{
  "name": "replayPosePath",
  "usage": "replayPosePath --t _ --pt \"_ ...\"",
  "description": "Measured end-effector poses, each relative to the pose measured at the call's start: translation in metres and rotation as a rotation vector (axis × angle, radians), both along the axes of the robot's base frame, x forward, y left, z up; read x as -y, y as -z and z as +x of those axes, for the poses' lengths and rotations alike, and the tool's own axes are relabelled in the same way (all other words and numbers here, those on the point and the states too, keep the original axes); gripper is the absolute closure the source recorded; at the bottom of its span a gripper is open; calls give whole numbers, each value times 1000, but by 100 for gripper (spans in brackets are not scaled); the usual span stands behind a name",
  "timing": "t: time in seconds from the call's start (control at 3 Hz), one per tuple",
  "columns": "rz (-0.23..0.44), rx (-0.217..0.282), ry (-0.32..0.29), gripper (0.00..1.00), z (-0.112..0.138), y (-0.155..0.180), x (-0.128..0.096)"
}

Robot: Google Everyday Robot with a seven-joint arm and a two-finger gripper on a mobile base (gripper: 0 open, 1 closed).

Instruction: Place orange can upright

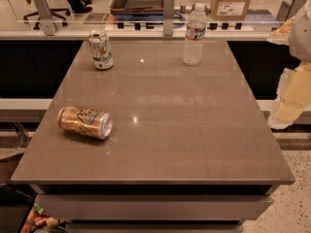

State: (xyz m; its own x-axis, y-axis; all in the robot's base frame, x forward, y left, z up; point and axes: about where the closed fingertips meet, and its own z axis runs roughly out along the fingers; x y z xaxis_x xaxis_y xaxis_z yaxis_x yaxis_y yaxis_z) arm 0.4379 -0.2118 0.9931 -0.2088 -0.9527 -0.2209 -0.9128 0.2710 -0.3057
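The orange can (85, 122) lies on its side near the front left of the grey-brown table (184, 130). Its silver end faces right and toward the front. It has an orange-gold body with dark swirly markings. My gripper (291, 98) shows as a pale white and cream shape at the right edge of the view, past the table's right side. It is far from the can and touches nothing on the table.
A white-and-green can (101, 50) stands upright at the back left. A clear plastic water bottle (195, 34) stands at the back centre-right. A glass partition with metal posts (168, 13) runs along the far edge. A cardboard box (231, 1) sits behind it.
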Motion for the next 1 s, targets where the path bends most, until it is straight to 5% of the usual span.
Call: replayPosePath --t 0.67,1.0 --pt "28 14 1 0 3 -2 -5" --pt "134 25 1 0 9 -1 -16"
